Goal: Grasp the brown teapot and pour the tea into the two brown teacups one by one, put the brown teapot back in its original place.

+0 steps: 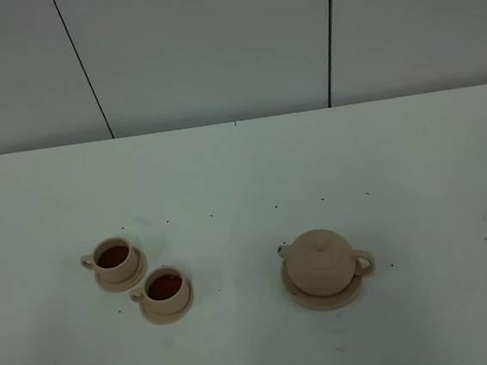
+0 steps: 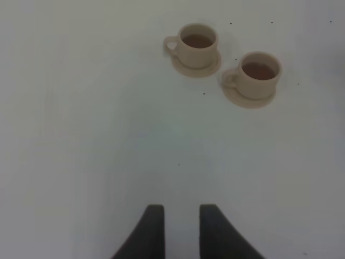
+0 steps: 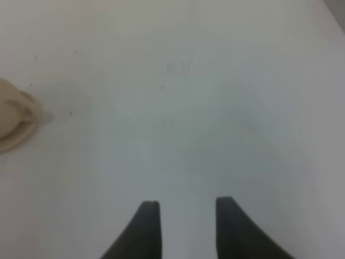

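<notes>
The brown teapot (image 1: 320,261) stands upright on its wide saucer, the original place (image 1: 326,300), right of the table's middle, spout pointing left and handle right. The two brown teacups (image 1: 115,258) (image 1: 166,289) sit on small saucers at the left, both holding dark tea. Neither gripper shows in the high view. In the left wrist view my left gripper (image 2: 180,213) is open and empty over bare table, well short of the cups (image 2: 197,43) (image 2: 259,73). My right gripper (image 3: 187,208) is open and empty; only an edge of the teapot (image 3: 11,113) shows, far off to its side.
The white table (image 1: 243,174) runs back to a grey panelled wall (image 1: 213,47). A few small dark specks dot the tabletop between the cups and the teapot.
</notes>
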`<state>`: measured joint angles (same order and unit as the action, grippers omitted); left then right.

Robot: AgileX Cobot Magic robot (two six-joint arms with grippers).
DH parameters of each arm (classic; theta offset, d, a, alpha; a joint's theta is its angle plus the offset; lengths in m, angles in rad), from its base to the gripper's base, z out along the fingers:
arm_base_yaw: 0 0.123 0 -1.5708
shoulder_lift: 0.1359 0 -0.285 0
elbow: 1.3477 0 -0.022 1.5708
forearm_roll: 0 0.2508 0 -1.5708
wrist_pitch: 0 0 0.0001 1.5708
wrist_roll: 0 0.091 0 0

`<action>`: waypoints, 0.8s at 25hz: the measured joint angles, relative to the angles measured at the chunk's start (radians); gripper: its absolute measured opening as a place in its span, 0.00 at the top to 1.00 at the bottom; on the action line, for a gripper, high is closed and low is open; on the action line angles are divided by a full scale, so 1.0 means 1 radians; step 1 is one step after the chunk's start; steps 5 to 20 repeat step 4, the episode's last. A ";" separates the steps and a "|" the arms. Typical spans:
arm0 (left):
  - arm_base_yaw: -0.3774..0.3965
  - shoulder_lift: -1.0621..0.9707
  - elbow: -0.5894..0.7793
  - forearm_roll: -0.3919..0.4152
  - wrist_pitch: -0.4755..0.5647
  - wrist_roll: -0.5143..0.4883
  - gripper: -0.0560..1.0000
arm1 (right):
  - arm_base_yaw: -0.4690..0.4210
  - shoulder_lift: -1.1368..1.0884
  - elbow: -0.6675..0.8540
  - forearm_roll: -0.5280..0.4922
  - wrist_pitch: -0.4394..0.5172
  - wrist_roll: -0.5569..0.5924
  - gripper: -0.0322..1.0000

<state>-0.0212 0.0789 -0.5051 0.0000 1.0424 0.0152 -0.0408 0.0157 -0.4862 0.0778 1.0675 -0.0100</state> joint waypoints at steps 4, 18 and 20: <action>0.000 0.000 0.000 0.000 0.000 0.000 0.73 | 0.000 0.000 0.000 0.000 0.000 0.000 0.73; 0.000 0.000 0.000 0.000 0.000 0.000 0.73 | 0.000 0.000 0.000 0.000 0.000 0.000 0.73; 0.000 0.000 0.000 0.000 0.000 0.000 0.73 | 0.000 0.000 0.000 0.000 0.000 0.000 0.73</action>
